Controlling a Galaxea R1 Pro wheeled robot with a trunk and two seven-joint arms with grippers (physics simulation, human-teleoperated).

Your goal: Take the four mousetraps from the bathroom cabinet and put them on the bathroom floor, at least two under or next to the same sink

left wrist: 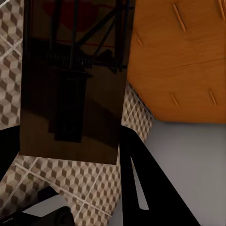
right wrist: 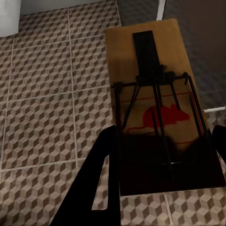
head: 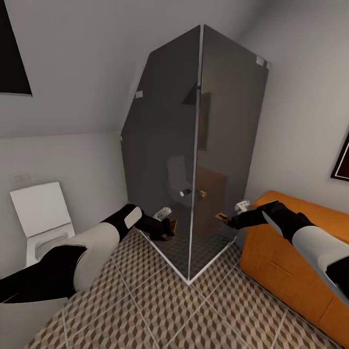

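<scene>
Both arms were out front, each carrying a trap above the bathroom floor (head: 160, 310). The left gripper (head: 167, 230), center-left of the head frame, had its fingers (left wrist: 141, 188) closed on a dark brown mousetrap (left wrist: 70, 84); in the left wrist view the trap ran lengthwise straight out from the fingers, with its wire spring crosswise. The right gripper (head: 227, 220), center-right of the frame, had its fingers (right wrist: 101, 179) closed on the near end of a second mousetrap (right wrist: 155, 108), a tan board with a red mouse print, long axis also pointing away from the fingers.

Both traps hung over cube-pattern tile just in front of the glass shower stall (head: 198, 145). The orange cabinet (head: 286, 261) sat at lower right under the right arm, the toilet (head: 41, 218) at left. No sink seen.

Judgement: two traps were in hand and not yet put down. The floor lay straight below both, with neither arm clearly nearer. Each needed lowering flat onto brown tile, not the stall's grey tile.
</scene>
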